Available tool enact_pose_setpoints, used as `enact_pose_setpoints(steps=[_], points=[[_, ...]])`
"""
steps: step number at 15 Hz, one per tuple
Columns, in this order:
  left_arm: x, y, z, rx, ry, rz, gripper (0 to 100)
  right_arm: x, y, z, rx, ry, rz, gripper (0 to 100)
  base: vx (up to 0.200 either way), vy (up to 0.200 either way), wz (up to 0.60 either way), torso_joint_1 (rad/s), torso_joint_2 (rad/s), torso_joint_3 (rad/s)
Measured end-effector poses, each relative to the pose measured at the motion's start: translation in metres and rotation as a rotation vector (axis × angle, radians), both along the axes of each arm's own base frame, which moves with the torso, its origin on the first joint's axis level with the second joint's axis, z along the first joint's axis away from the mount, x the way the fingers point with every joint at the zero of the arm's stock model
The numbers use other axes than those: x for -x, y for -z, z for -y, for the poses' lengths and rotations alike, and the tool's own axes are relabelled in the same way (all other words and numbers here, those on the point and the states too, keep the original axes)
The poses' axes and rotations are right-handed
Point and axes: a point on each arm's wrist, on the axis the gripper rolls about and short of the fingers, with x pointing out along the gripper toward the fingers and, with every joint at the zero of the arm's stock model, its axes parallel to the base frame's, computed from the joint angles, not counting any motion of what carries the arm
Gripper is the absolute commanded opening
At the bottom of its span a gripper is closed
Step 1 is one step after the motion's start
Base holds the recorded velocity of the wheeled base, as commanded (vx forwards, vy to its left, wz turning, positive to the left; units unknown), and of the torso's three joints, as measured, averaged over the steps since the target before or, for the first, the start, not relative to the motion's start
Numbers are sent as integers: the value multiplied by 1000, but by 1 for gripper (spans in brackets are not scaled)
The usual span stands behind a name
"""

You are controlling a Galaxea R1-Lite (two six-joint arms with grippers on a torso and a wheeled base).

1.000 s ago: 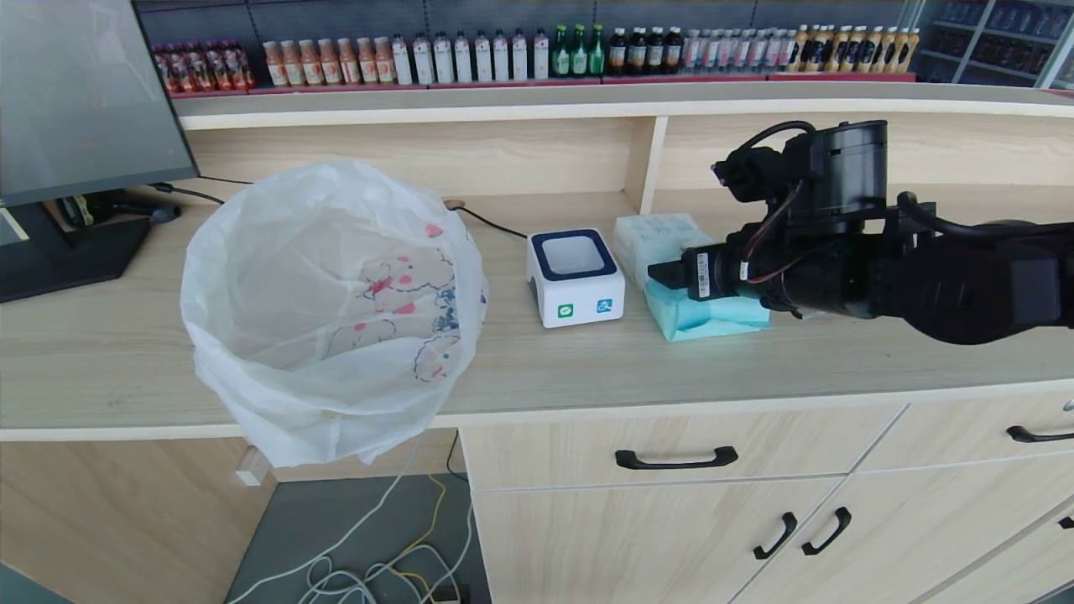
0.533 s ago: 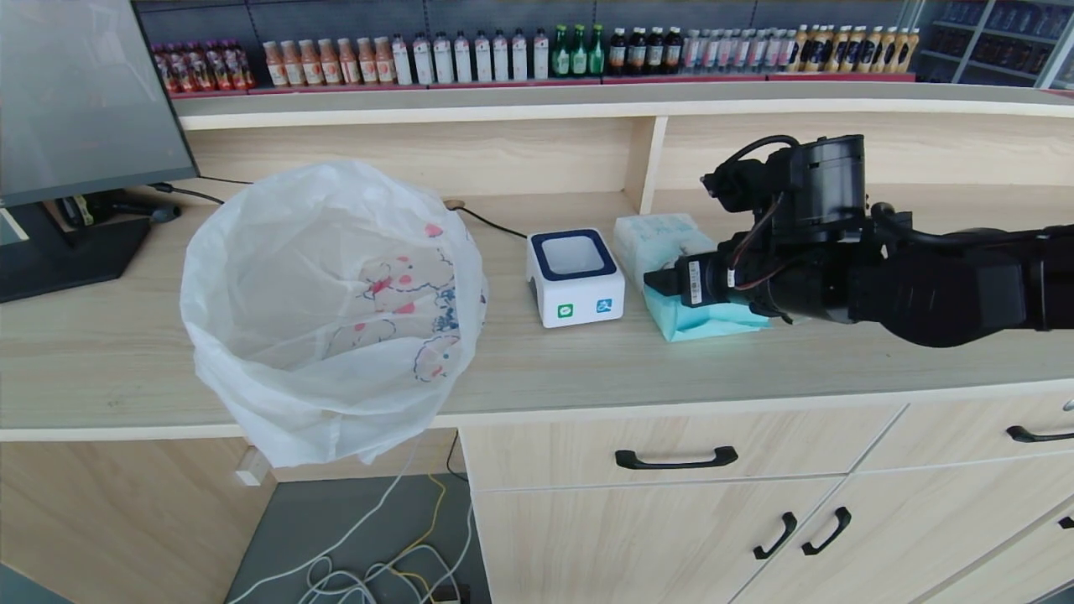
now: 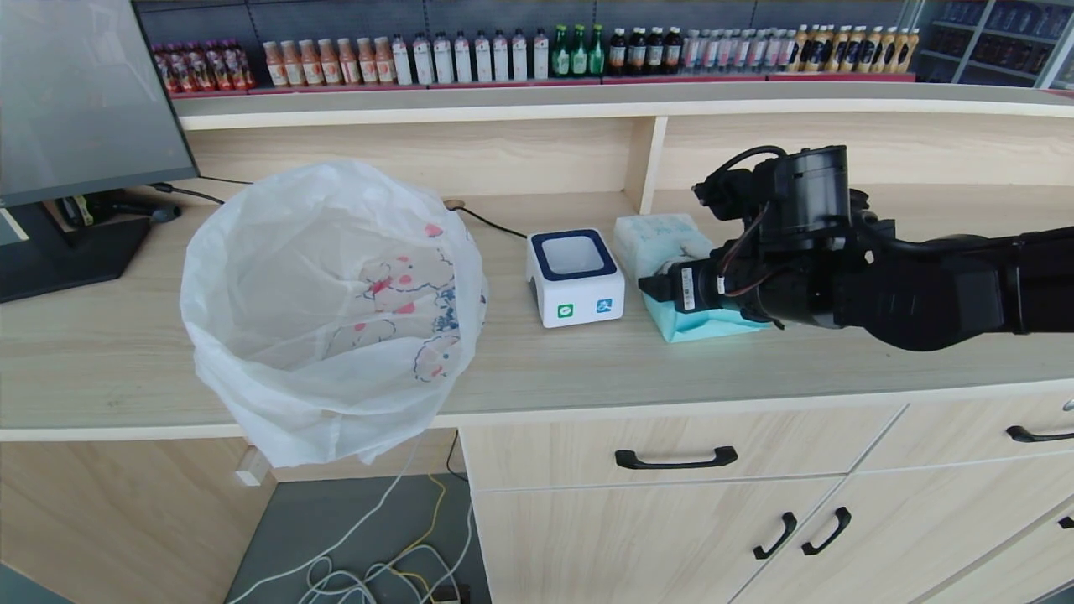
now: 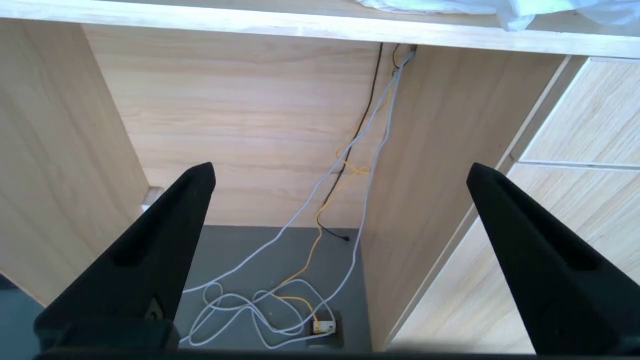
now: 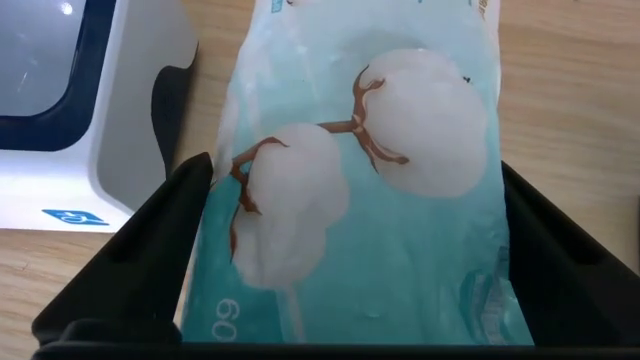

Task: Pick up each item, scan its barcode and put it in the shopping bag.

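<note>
A teal tissue pack point(image 3: 701, 323) printed with cotton bolls point(image 5: 360, 200) lies flat on the wooden counter point(image 3: 587, 361), just right of the white barcode scanner point(image 3: 576, 277). My right gripper point(image 3: 663, 289) is low over this pack, open point(image 5: 350, 175), one finger along each long side. The pack's back end is paler. The white plastic shopping bag point(image 3: 336, 310) stands open at the counter's left front edge, with a cartoon print on its wall. My left gripper point(image 4: 340, 175) hangs open below counter height with nothing in it.
A monitor on a black stand point(image 3: 75, 109) occupies the counter's far left. Behind it all runs a raised shelf wall with a divider point(image 3: 646, 159), and bottles point(image 3: 537, 52) line the back. Loose cables point(image 4: 300, 290) lie on the floor under the counter. Drawers point(image 3: 675, 457) are shut.
My right arm has moved left and down, bringing the open gripper closer onto the teal tissue pack. The bag, scanner and pack have not moved.
</note>
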Motion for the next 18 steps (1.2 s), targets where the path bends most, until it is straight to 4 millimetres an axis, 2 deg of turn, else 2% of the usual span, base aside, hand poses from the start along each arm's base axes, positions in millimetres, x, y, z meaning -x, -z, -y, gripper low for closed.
enact_pose_setpoints(steps=[14,15,18], points=[[0,0,0,0,0,0,100,-4,10,-3,-28,16,-31,100,0,0,0,0,0,0],[0,0,0,0,0,0,100,-4,10,-3,-28,16,-32,0,0,0,0,0,0,0],[0,0,0,0,0,0,100,-5,10,-3,-34,18,-28,0,0,0,0,0,0,0]])
